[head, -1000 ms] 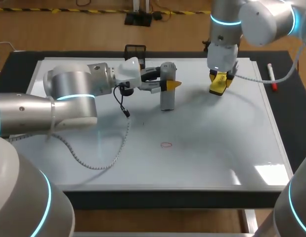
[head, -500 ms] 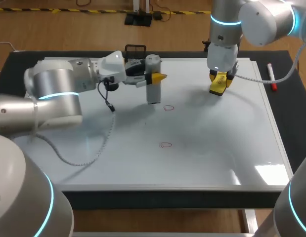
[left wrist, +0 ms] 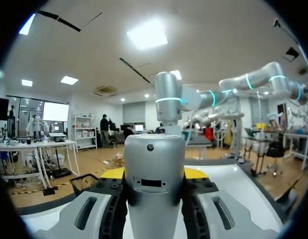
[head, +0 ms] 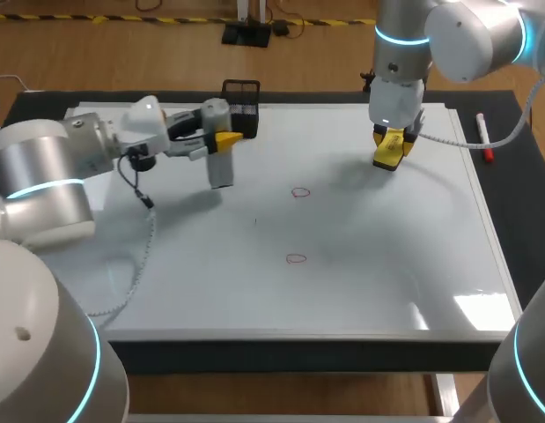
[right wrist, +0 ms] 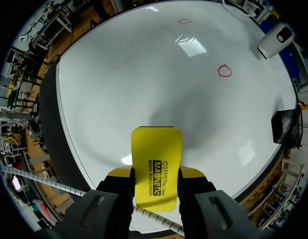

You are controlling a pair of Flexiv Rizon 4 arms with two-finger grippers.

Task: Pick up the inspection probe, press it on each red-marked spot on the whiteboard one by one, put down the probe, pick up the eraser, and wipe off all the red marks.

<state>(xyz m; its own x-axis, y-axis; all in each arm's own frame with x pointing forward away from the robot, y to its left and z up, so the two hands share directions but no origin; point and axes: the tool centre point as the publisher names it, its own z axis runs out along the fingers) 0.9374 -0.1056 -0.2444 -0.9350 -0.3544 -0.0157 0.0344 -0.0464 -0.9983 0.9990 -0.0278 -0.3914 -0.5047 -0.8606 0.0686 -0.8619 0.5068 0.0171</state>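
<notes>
Left end effector (head: 221, 141) clamps probe (head: 220, 167), not yet set down. Right end effector (head: 391, 143) clamps eraser (right wrist: 156, 167); both red marks (head: 299, 192) unwiped.

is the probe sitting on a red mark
No, the probe is beside the nearest red mark, with bare whiteboard between them.

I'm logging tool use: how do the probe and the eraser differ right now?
The inspection probe is a silver-grey cylinder; the eraser is a flat yellow block. The probe is in the left gripper, the eraser in the right gripper. Both are clamped over the whiteboard.
</notes>
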